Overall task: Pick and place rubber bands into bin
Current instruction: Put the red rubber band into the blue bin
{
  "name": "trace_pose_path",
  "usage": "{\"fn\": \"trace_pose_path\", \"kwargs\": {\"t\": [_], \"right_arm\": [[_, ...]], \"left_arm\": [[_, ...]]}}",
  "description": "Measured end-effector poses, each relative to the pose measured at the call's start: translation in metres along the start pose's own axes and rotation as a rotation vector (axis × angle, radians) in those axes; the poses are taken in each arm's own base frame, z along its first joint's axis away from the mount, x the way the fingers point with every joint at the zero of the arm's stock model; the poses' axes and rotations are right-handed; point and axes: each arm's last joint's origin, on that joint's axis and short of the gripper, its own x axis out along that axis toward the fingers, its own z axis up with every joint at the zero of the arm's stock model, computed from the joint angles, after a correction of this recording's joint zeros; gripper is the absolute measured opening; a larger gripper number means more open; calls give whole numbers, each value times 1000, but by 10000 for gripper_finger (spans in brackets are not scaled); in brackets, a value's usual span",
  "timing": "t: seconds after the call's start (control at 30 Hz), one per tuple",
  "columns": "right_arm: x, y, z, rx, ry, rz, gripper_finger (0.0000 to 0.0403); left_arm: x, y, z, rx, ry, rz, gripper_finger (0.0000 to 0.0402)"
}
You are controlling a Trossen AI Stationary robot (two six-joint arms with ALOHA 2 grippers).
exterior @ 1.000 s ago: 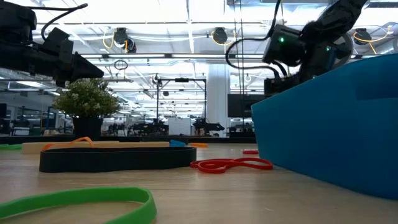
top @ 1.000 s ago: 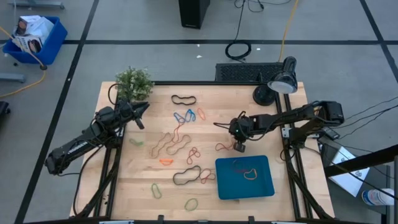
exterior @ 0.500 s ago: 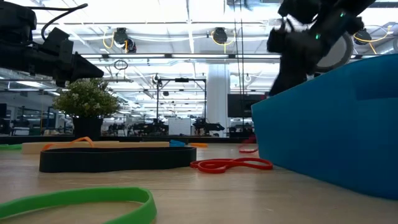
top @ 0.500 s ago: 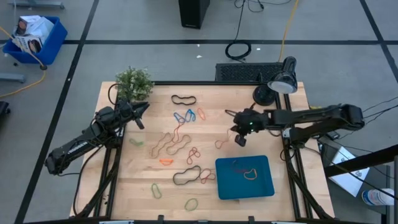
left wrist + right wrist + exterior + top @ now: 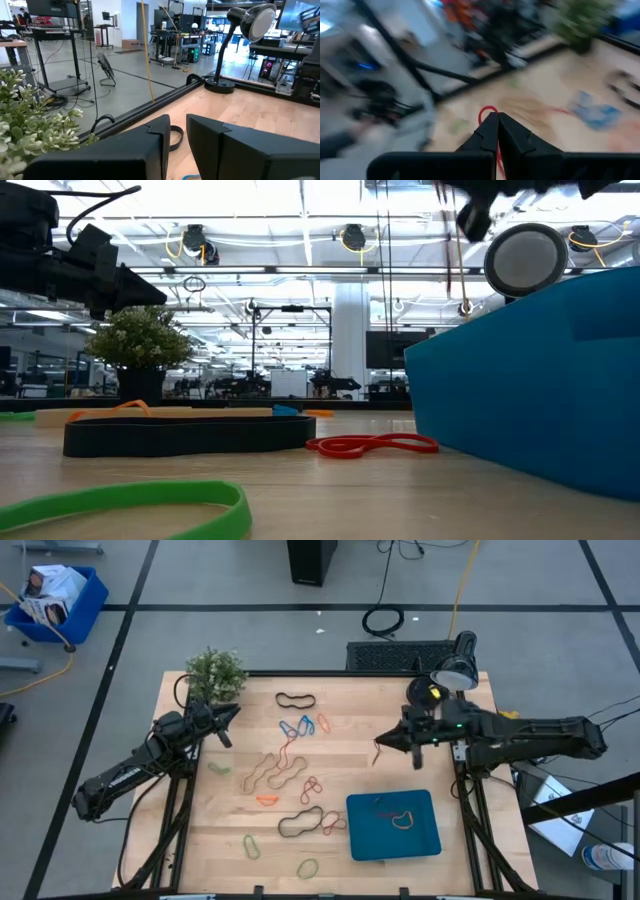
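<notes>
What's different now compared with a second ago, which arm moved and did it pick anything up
The right gripper, shut on a red rubber band, has lifted it off the wood where it lay a second ago, just above the bin; the arm swung up toward the lamp. The band now dangles from the fingertips. The left gripper stayed by the plant, and the other bands on the table did not move.

bin (image 5: 393, 840): teal | counter (image 5: 350, 755): pale wood | rubber bands (image 5: 300, 727): blue, red, tan, orange, green, black | plant (image 5: 214, 673): green | lamp (image 5: 455, 670): black
</notes>
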Motion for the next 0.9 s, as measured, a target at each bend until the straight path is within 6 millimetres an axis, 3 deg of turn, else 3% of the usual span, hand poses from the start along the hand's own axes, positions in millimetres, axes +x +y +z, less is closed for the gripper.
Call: {"fn": "trace_pose_path", "kwargs": {"t": [0.17, 0.33, 0.6, 0.9], "right_arm": [[-3, 20, 2, 40, 7, 211, 0], [3, 31, -19, 101, 187, 266, 0], [20, 37, -64, 105, 477, 80, 0], [37, 48, -108, -22, 619, -96, 0]], "left_arm": [[0, 0, 0, 0, 0, 0, 72], [0, 0, 0, -5, 0, 0, 72], [0, 0, 0, -5, 0, 0, 72], [0, 0, 0, -4, 1, 0, 72]]}}
